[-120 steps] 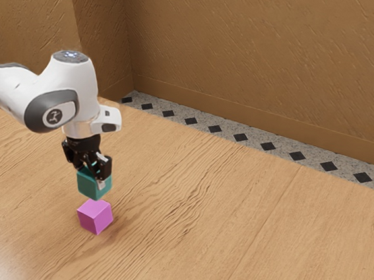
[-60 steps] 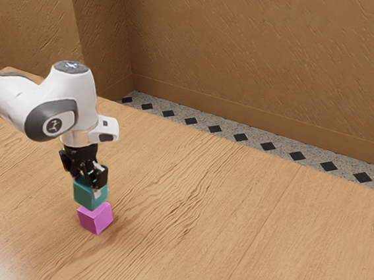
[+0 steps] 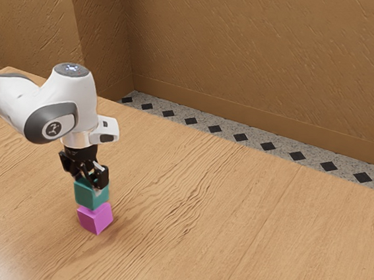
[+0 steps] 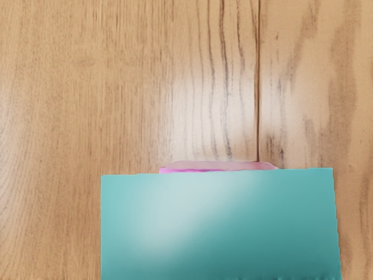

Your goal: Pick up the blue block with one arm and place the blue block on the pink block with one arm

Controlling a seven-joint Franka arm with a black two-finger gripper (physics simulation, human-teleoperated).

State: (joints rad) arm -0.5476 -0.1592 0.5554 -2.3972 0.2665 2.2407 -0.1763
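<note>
Teal block [image 3: 91, 195], lowered over the last second, now appears to be just above the pink block [image 3: 94, 218], with the gripper [image 3: 92, 184] still clamped on it, so lowering it a little more seems next.

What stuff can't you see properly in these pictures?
- The pink block: in the wrist view the teal block covers all but a thin strip.
- The teal block's near part: cut off by the wrist view's edge.
- The teal block's top: in the exterior view the jaws cover part of it.
- The arm: its base is cut off by the exterior view's left edge.
</note>
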